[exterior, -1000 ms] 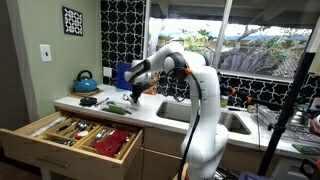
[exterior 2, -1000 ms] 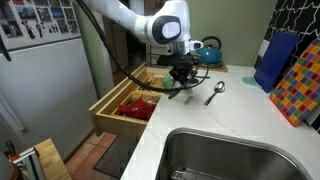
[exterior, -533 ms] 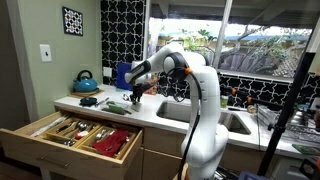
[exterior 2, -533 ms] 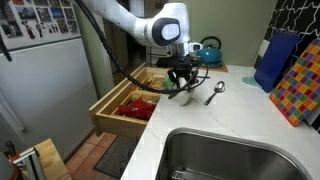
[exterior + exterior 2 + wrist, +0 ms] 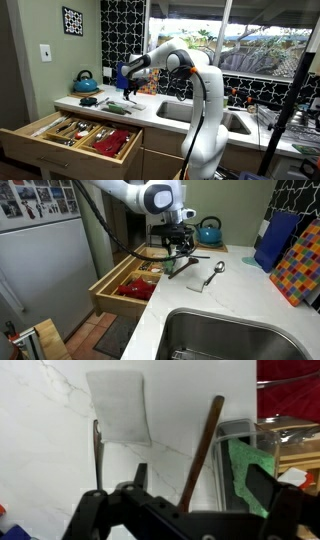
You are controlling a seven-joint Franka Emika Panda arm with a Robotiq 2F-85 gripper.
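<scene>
My gripper [image 5: 178, 244] hangs open above the white marble counter [image 5: 250, 298], with nothing between its fingers. Right below it lies a utensil with a brown wooden handle [image 5: 203, 448]; it shows as a dark stick [image 5: 186, 266] in an exterior view. In the wrist view the handle runs up between my two black fingers [image 5: 140, 476], down on the counter and apart from them. A metal spoon [image 5: 214, 274] lies beside it, and a pale cloth [image 5: 118, 404] is spread just beyond. My gripper [image 5: 128, 86] is also raised over these things [image 5: 120, 105].
An open wooden drawer [image 5: 128, 286] with cutlery compartments [image 5: 75, 133] juts out below the counter. A teal kettle [image 5: 208, 230] and a clear container [image 5: 292, 436] stand near the utensils. The sink [image 5: 235, 335], a blue board [image 5: 275, 240] and a chequered board [image 5: 300, 268] are nearby.
The gripper has opened and lifted off the counter. The wooden-handled utensil it held now lies on the counter beneath it.
</scene>
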